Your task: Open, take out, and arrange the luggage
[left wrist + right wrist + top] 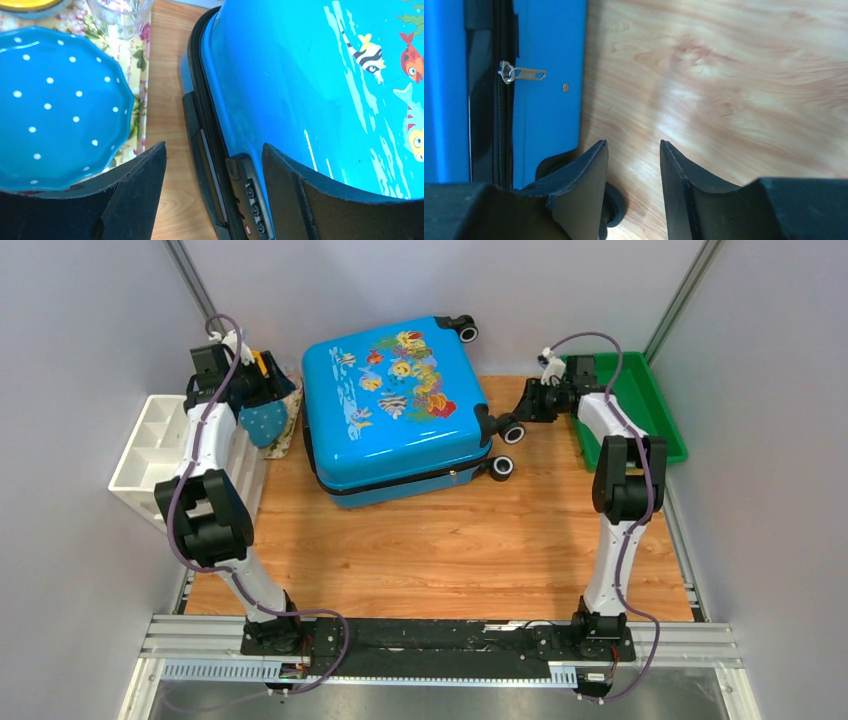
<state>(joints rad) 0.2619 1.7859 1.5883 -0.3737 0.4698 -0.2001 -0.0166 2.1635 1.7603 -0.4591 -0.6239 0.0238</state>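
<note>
Two claws flank the luggage, which lies flat toward 12 o'clock on the wooden surface. It has its fish print up and lid down, with its wheels on the 3 o'clock side.

The left claw hangs at the case's 9 o'clock edge, fingers spread wide with nothing between them. Below it run the black zip seam and a combination lock. At its 9 o'clock a blue dotted plate rests on a floral cloth, with a glass at the plate's 1 o'clock.

The right claw sits low at the case's 3 o'clock side, fingers parted and holding nothing, with bare wood under the gap. A silver zip pull lies against the blue shell at its 10 o'clock. One of the wheels is just beside its left finger.

A green tray stands at that claw's 3 o'clock, and a white organiser at the surface's 9 o'clock edge.
</note>
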